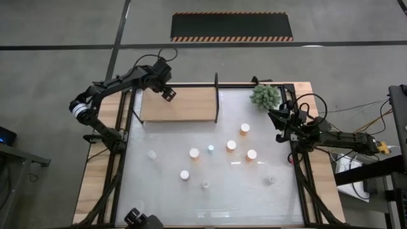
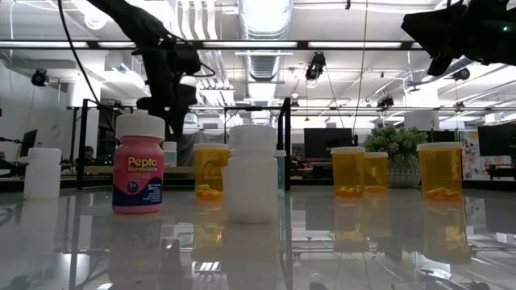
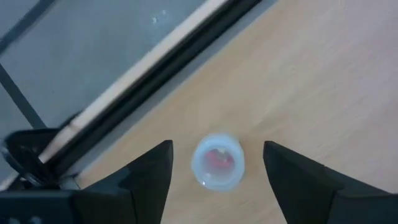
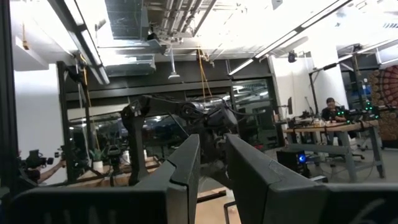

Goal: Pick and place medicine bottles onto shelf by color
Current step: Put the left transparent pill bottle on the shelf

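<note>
Left claw (image 3: 214, 165) is spread wide over the shelf (image 1: 191, 105) near its far left corner, with 1 small pale-capped bottle (image 3: 217, 162) standing loose between the fingers. The right claw (image 4: 211, 158), nearly pressed together and empty, waits by the plant (image 1: 265, 95). Other bottles (image 1: 231, 145) sit mid-table (image 1: 165, 197).

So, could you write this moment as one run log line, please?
left end effector: open, over shelf, around bottle, not touching | right end effector: waiting at table's right edge | bottles on table: several
</note>
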{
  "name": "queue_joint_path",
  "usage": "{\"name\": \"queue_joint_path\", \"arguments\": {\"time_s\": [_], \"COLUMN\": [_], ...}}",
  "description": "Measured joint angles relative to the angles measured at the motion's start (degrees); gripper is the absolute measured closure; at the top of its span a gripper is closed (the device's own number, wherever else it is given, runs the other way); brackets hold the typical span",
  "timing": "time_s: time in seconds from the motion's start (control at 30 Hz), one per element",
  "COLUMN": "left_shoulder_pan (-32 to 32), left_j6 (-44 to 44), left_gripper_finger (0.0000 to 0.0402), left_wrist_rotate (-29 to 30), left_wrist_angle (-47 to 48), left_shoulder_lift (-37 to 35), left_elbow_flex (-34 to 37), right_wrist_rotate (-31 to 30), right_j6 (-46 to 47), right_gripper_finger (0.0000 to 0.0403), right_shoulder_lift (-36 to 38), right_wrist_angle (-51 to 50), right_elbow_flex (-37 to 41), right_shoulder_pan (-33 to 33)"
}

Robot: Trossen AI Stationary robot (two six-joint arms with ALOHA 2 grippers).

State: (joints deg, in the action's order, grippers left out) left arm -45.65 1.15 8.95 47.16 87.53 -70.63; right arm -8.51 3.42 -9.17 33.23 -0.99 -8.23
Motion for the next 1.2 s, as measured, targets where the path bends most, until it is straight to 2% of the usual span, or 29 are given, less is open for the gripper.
{"name": "queue_joint_path", "arguments": {"time_s": [0.13, 0.23, 0.37, 0.57, 0.63, 0.97, 1.2], "left_shoulder_pan": [0.02, 0.02, 0.02, 0.07, 0.07, 0.04, 0.0], "left_j6": [-2.68, -6.02, -10.65, -10.54, -10.52, -10.45, -9.0], "left_gripper_finger": [0.017, 0.0188, 0.025, 0.0366, 0.0391, 0.04, 0.04], "left_wrist_rotate": [0.0, -1.46, -2.43, -2.43, -2.4, -1.8, 5.76], "left_wrist_angle": [0.29, 0.41, 0.68, 0.43, 0.27, -1.02, 0.06], "left_shoulder_lift": [-1.59, -2.63, -3.0, -1.97, -1.97, -2.02, -2.0], "left_elbow_flex": [-2.11, -2.08, -0.27, 1.18, 1.37, 4.34, 4.33], "right_wrist_rotate": [0.0, 0.0, 0.0, -0.01, -0.02, -0.02, -0.02], "right_j6": [0.0, -0.04, -0.08, -0.42, -0.48, -0.63, -0.52], "right_gripper_finger": [0.0335, 0.0335, 0.0335, 0.0335, 0.0335, 0.0335, 0.0335], "right_shoulder_lift": [0.01, 0.02, 0.0, 0.02, 0.02, 0.0, 0.02], "right_wrist_angle": [0.0, 0.0, -0.02, -0.2, -0.19, -0.2, -0.2], "right_elbow_flex": [0.0, 0.0, 0.0, 0.0, 0.0, 0.0, 0.0], "right_shoulder_pan": [0.0, 0.0, 0.0, 0.0, 0.0, 0.0, 0.0]}}
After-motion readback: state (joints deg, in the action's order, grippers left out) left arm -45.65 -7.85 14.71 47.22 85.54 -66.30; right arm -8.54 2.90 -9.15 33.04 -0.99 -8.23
